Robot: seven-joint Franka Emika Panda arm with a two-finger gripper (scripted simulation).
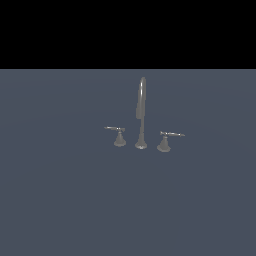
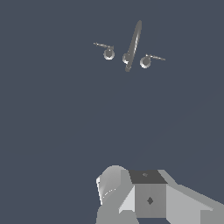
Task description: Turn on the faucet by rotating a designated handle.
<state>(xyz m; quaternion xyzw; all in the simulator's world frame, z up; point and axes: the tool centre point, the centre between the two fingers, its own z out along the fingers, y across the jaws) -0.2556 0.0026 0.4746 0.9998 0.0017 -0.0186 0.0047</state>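
Faucet [image 1: 141, 112] stands upright, handle [image 1: 167, 138] (thicker lever) at its side; fingers' state cannot be told

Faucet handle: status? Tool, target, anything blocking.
Tool visible, state unknown. Faucet upright, handle on exterior view's right untouched, lever pointing outward. Nothing between wrist camera and the handle.

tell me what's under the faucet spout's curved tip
Only bare grey floor shows below the spout: no basin or drain. Its flared foot hides whatever lies directly beneath it.
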